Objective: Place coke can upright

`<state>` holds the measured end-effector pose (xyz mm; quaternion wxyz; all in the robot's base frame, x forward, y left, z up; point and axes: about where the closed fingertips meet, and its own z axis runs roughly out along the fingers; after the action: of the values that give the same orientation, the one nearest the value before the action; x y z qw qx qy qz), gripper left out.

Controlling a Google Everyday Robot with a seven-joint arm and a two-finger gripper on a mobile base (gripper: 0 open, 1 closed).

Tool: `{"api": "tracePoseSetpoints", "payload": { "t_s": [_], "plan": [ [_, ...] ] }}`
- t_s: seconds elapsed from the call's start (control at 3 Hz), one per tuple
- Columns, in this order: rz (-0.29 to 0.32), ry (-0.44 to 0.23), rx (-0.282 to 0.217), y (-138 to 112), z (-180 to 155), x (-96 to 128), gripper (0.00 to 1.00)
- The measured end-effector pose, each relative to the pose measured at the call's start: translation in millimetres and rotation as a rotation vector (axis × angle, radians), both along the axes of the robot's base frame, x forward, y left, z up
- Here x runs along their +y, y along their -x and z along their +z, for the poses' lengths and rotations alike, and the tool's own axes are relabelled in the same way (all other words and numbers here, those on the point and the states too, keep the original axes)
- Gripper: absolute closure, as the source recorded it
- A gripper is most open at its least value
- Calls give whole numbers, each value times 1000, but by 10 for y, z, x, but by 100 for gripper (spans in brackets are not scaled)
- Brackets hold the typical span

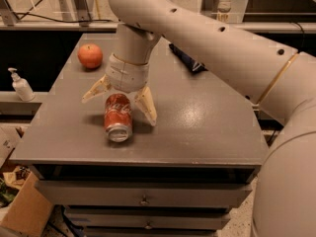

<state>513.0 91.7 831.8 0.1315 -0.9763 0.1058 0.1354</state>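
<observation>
Camera view check: where's the coke can (118,118)?
— I see it lying sideways near the desk (207,132) front edge, left half. My gripper (118,111) sits over it, fingers spread wide either side.

Coca-Cola script on can (118,116) under claw (118,110)

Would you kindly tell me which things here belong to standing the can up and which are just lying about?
Job:
coke can, on its side near the front of the table
gripper, open, astride the can's far end

Lying about:
apple
chip bag
pump bottle beside the table
</observation>
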Motion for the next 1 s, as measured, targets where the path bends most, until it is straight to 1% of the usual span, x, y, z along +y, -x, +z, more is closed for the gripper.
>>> {"api": "tracePoseSetpoints", "payload": {
  "t_s": [0.33,0.67,1.0],
  "plan": [
    [76,-21,11,-22,-73,100,0],
    [149,-32,8,-37,-98,186,0],
    [194,-29,-10,-7,-63,251,17]
  ]
}}
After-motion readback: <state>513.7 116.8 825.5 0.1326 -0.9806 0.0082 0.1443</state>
